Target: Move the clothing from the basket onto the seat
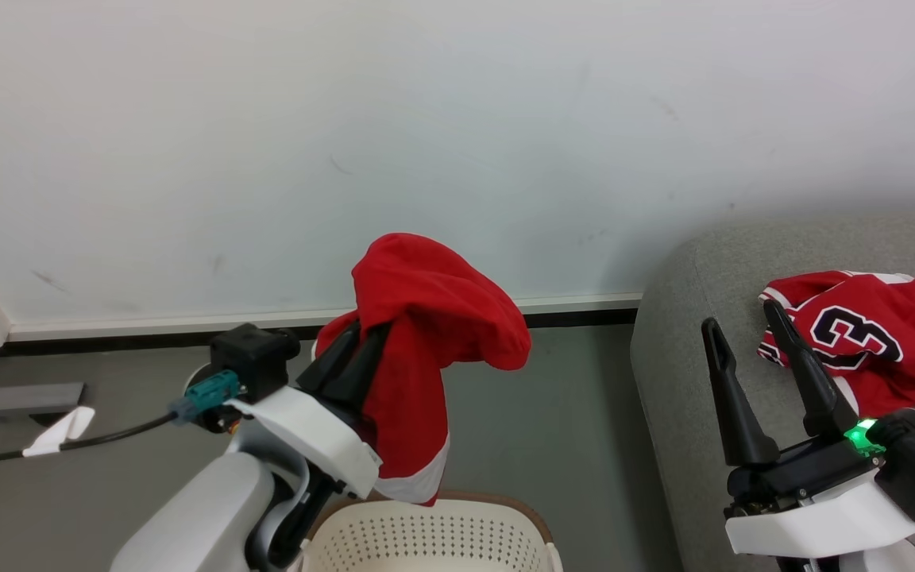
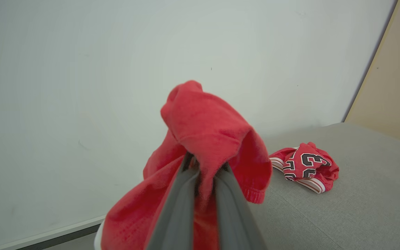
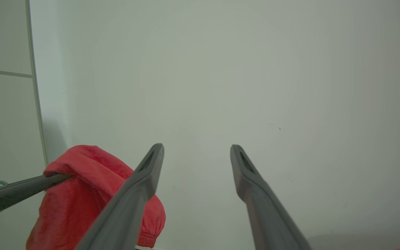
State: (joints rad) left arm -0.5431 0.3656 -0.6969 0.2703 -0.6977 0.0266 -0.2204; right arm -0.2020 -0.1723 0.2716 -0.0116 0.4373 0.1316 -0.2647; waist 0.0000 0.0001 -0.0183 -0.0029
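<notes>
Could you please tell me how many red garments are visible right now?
2. One red garment hangs from the shut left claw above the basket; the numbered jersey lies on the sofa. More may be hidden inside the basket.

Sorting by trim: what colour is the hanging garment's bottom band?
White, on the otherwise red garment; clearest in the head view.

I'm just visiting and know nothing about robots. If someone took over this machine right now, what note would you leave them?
Left gripper: fingers shut on the red garment, held above the basket.
Right gripper: open, empty, near the sofa.
Done: numbered jersey lies on the sofa.
Left: carry the held garment to the sofa, release; basket's inside mostly hidden, so check for more.
</notes>
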